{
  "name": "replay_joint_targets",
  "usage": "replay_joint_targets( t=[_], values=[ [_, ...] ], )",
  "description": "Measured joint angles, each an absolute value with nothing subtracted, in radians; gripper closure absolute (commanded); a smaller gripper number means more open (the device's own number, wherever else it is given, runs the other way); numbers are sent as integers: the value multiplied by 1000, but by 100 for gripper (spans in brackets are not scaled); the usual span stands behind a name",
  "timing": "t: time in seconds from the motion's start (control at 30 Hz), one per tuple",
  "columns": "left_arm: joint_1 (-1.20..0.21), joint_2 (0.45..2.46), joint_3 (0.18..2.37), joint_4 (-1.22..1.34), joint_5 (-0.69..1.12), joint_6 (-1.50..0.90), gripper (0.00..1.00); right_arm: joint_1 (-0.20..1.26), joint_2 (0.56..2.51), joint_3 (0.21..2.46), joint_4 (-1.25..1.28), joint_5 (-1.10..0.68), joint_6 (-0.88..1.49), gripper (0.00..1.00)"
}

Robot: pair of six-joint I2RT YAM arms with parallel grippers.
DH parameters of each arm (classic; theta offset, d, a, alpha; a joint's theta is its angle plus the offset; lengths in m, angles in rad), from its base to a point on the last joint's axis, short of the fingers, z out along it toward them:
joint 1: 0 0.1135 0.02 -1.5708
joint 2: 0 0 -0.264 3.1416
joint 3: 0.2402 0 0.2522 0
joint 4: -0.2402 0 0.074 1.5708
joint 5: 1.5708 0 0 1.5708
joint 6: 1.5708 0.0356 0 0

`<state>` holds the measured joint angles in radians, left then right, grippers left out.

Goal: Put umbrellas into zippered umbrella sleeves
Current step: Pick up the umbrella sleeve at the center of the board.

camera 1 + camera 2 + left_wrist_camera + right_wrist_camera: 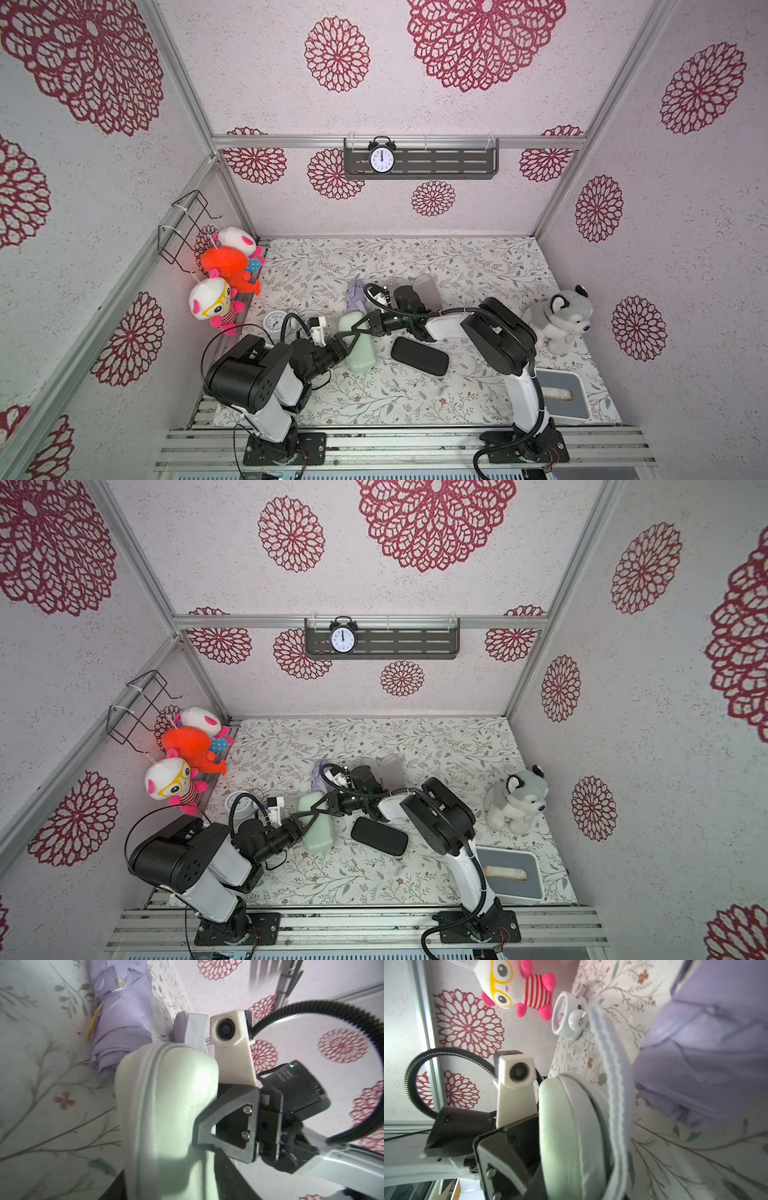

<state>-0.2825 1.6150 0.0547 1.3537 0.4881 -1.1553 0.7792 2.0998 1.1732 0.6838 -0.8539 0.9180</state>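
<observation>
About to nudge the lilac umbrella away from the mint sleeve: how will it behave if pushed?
The lilac umbrella will probably sag and bunch rather than slide as one piece: its fabric lies in loose, rumpled folds. It likely won't roll far, since the bundle looks flattened. A fold might catch on the mint green sleeve, which lies beside it.

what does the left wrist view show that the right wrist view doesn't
Only the left wrist view shows the right gripper, set against the side of the mint green sleeve. Only the right wrist view shows the white clock and the plush toy with yellow glasses. Both show the mint green sleeve up close, with the lilac umbrella lying beyond it on the floral table cover.
</observation>
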Motion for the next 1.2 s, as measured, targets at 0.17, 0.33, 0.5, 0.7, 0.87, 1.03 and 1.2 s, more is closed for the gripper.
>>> replay_joint_targets(
  t=[0.17,0.33,0.5,0.7,0.87,1.03,1.2],
  values=[
    [-297,1562,87,1343,470,-1168,83,770,2033,1174,632,-820,854,86],
    [-299,1571,127,1347,492,-1198,96,762,1988,1174,569,-779,804,49],
    [-320,1509,222,1234,548,-1188,100,768,1867,1176,400,-669,671,28],
    [-314,1256,332,993,594,-1110,100,764,1663,1195,248,-556,487,24],
    [-260,1115,370,861,639,-1082,100,702,1527,1162,225,-485,371,23],
    [-211,1073,426,783,708,-1090,100,631,1391,1025,290,-443,197,33],
    [-208,1074,466,786,784,-1134,100,636,1320,859,408,-502,-67,38]
  ],
)
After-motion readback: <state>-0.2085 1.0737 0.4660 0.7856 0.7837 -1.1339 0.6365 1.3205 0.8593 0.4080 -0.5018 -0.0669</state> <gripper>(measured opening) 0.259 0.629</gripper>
